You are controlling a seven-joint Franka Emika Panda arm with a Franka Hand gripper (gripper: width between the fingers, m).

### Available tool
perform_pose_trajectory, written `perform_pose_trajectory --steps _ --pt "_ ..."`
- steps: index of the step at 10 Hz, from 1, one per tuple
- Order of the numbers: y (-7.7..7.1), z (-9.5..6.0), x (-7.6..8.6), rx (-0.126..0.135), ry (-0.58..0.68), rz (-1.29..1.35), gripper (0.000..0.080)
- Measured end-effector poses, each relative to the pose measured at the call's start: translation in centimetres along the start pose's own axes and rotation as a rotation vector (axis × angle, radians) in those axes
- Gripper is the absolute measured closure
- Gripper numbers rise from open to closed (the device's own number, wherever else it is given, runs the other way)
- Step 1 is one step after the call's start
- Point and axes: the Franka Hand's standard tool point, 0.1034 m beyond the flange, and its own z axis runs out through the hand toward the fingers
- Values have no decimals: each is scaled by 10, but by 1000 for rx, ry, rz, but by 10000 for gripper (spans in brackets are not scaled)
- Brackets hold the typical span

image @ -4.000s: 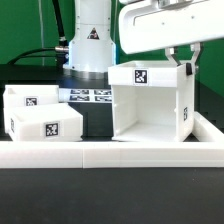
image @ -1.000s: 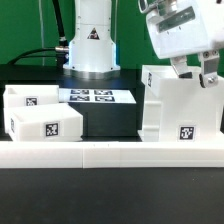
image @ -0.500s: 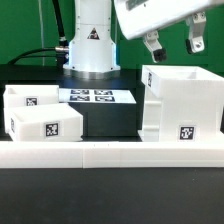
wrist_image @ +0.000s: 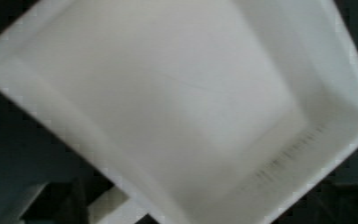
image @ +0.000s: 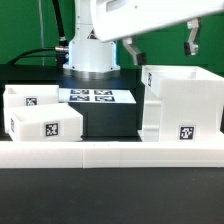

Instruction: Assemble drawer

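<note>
The drawer's large white housing (image: pixel 180 105) stands at the exterior view's right with its open side up and a marker low on its front. It fills the blurred wrist view (wrist_image: pixel 176 100). Two shallow white trays (image: pixel 30 98) (image: pixel 45 124) lie at the exterior view's left, each with a marker. My gripper (image: pixel 160 42) hangs above the housing, clear of it. It is open and empty, with one finger (image: pixel 190 38) over the housing and the other (image: pixel 130 46) further left. The fingers show dark at the wrist view's bottom corners.
The marker board (image: pixel 92 97) lies on a black block by the robot base (image: pixel 90 50). A long low white rail (image: pixel 110 155) runs across the front, ahead of the trays and housing.
The housing, earlier held with its opening facing front, now stands opening up. My gripper let go of its rim, rose and moved towards the exterior view's left.
</note>
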Motion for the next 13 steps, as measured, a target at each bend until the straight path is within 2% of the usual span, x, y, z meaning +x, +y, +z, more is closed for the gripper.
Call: perform_pose_trajectory --steps 1,2,3,5,6,8,9,10,13 --pt "9 -2 3 -2 -2 -73 150" --pt "19 -3 6 8 1 -78 150" --pt "18 -2 6 -8 -1 -222 150" --pt "23 -2 6 -21 -5 -437 150" --pt "36 -4 7 -60 -18 -618 150" --pt "64 -10 9 -94 -27 -715 150" --pt "74 -11 8 -107 -24 -713 150" --pt "91 -10 5 -110 -23 -677 150" --pt "90 -9 5 -112 -26 -676 150"
